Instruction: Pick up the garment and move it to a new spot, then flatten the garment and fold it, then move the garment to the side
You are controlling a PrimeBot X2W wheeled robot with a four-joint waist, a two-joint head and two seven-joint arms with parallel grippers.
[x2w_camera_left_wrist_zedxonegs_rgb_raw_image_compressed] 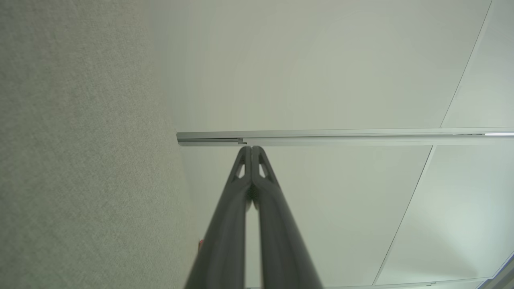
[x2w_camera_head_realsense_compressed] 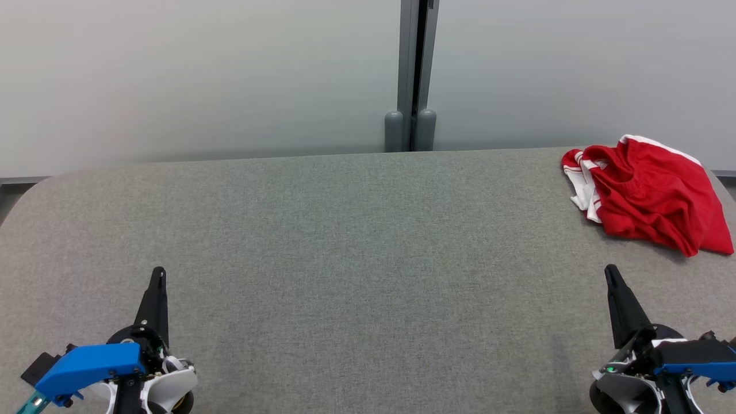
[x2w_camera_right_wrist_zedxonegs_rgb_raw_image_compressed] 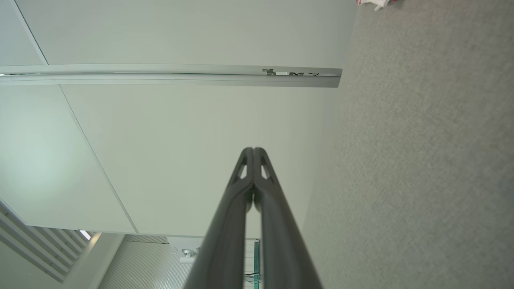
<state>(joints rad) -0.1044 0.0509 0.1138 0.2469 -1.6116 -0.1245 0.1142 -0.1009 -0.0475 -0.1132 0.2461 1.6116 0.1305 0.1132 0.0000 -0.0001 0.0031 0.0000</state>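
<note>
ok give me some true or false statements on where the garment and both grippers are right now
1. The red garment lies crumpled at the far right of the grey table. True.
2. The right gripper is shut on the garment. False: it is shut on nothing and sits apart from the garment, nearer the robot.
3. The left gripper has its fingers closed together. True.
4. The garment is folded flat at the table's middle. False: it is bunched up, at the far right.
5. The garment has white trim. True.
</note>
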